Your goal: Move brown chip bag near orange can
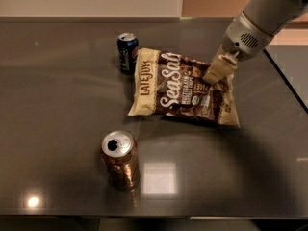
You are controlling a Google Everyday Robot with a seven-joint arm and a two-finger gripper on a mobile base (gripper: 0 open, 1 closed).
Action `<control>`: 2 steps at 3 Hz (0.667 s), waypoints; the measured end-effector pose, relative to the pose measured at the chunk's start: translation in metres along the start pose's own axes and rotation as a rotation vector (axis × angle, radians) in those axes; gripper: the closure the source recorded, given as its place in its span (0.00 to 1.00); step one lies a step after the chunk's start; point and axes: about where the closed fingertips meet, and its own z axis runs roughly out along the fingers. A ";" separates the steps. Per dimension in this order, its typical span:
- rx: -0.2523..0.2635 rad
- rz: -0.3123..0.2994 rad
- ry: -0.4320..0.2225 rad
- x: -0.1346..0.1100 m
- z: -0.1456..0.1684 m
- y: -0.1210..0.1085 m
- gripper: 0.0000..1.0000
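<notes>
The brown chip bag (175, 88) hangs tilted over the dark table, its "Late July" end pointing left and close to the blue can. My gripper (215, 74) comes in from the upper right and is shut on the bag's top right part. The bag looks lifted, with a shadow under its lower edge. The orange can (120, 160) stands upright near the front left, a clear gap below and to the left of the bag's lower left corner.
A dark blue Pepsi can (127, 52) stands upright just beyond the bag's left end. The grey table (57, 105) has a seam and edge at the right (288, 85). A wall runs along the back.
</notes>
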 end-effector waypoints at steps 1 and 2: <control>-0.069 -0.007 -0.001 -0.010 0.013 0.029 1.00; -0.127 -0.013 0.004 -0.015 0.024 0.054 1.00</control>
